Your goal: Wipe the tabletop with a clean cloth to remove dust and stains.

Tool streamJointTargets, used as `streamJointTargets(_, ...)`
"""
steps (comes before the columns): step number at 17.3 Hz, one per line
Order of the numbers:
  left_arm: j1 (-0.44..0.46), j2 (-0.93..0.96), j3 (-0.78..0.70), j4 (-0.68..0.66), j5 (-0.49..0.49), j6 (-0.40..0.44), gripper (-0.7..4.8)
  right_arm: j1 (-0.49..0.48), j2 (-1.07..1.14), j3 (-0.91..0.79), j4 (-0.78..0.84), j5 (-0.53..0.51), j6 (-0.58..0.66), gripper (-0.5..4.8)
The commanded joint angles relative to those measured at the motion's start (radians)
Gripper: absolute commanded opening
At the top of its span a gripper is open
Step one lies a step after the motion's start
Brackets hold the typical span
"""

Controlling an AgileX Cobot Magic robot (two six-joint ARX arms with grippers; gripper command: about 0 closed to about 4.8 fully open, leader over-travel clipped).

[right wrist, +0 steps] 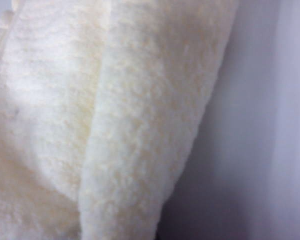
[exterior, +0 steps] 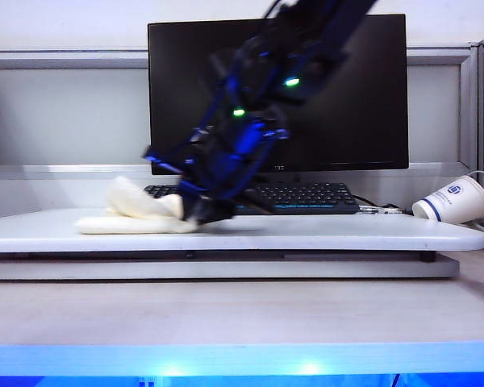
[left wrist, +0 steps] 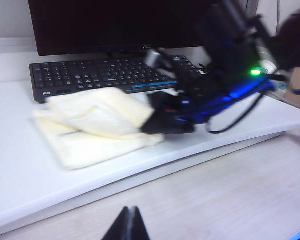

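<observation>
Right gripper (left wrist: 157, 122) pinching one folded edge of the cloth (left wrist: 92, 125), which lies on the tabletop (left wrist: 225, 145) just beside it, keyboard (left wrist: 105, 72) behind. Left gripper (left wrist: 127, 222) pressed together, idle, well apart over the counter (left wrist: 230, 200). Risk: a thin edge grip may lift or unfold the cloth rather than drag it flat; a wide sweep could snag the keyboard.

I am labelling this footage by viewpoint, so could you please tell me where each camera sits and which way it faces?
Exterior view: low at the desk's front, facing the monitor; shows the right arm with right gripper shut on the cloth.
Left wrist view: back over the lower desk, looking across the tabletop; the left gripper, shut, shows at the frame's edge.
Right wrist view: pressed close to the cloth; no jaws visible.
Shared: exterior and left wrist views both show cloth, keyboard, monitor.
</observation>
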Motion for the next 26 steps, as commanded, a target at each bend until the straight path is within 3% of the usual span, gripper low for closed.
streamJointTargets(1,0.000,0.000,0.001,0.013,0.007,-0.003,-0.06,-0.043,-0.062,-0.148,-0.071,0.064,0.007,-0.06)
streamJointTargets(10,0.000,0.000,0.001,0.012,0.012,-0.025,-0.06,-0.280,-0.402,-0.608,0.072,0.093,-0.008,-0.06)
streamJointTargets(15,0.000,0.000,0.000,0.012,0.012,-0.025,-0.06,-0.391,-0.541,-0.732,0.076,0.079,-0.081,-0.06)
streamJointTargets(22,0.000,0.000,0.000,0.012,0.014,-0.025,-0.06,-0.393,-0.554,-0.724,0.140,0.029,-0.090,-0.06)
streamJointTargets(26,0.000,0.000,0.000,0.012,0.014,-0.025,-0.06,-0.305,-0.542,-0.652,0.197,0.043,-0.090,-0.06)
